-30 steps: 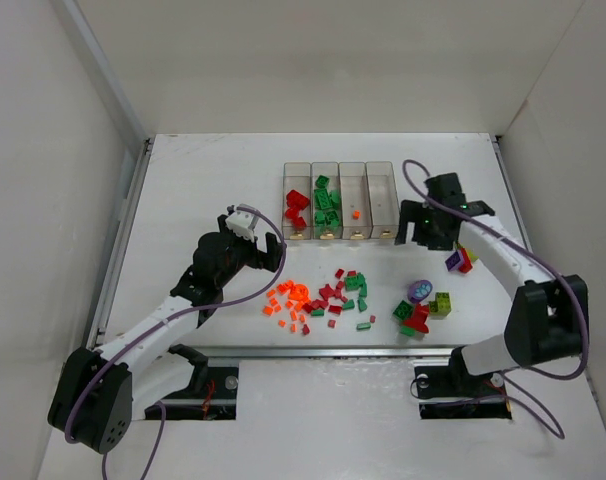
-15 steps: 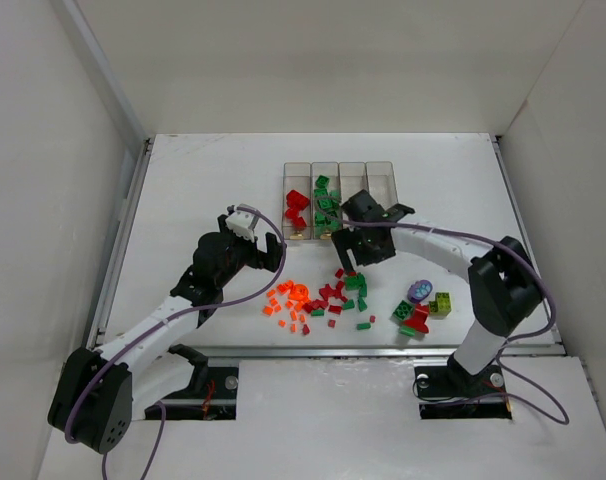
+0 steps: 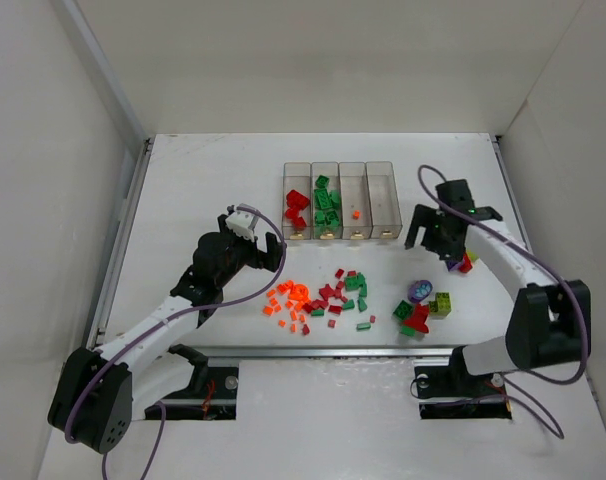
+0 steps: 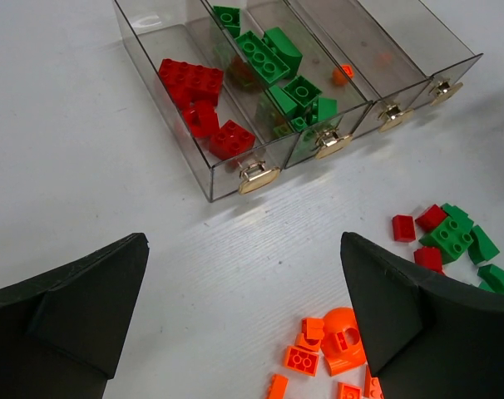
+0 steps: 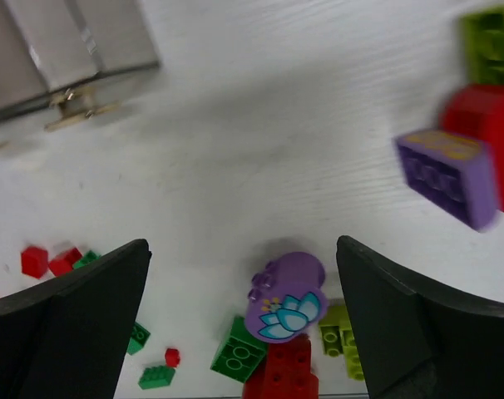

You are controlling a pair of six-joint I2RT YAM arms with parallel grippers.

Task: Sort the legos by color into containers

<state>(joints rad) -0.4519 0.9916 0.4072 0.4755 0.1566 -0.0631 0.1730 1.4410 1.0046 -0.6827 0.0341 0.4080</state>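
In the right wrist view we see the purple brick [image 5: 447, 176] and the red piece [image 5: 485, 125] beside it only as blurs. A lime piece [image 5: 489, 37] is cut off at the top edge, and just a corner of the bins [image 5: 61, 37] shows. From above, the right gripper [image 3: 433, 242] overlaps part of that purple-and-red cluster. In the left wrist view the orange bits [image 4: 331, 349] run off the bottom edge, partly behind a finger [image 4: 418, 324].

The legos [image 3: 328, 295] are small bricks, most lying loose on the table [image 3: 203, 170] in front of the bins. Orange ones are at the left and red and green are mixed in the middle. At the right lime, green and red sit with a rounded purple piece [image 3: 420, 290].

The four clear bins stand side by side. We find red bricks [image 3: 297, 205] in the leftmost, green bricks [image 3: 327, 205] in the next and a single orange bit [image 3: 354, 213] in the third.

The left gripper [image 3: 245, 222] hovers near the leftmost bin's end. Its fingers are spread wide with nothing between them, and so are the right gripper's.
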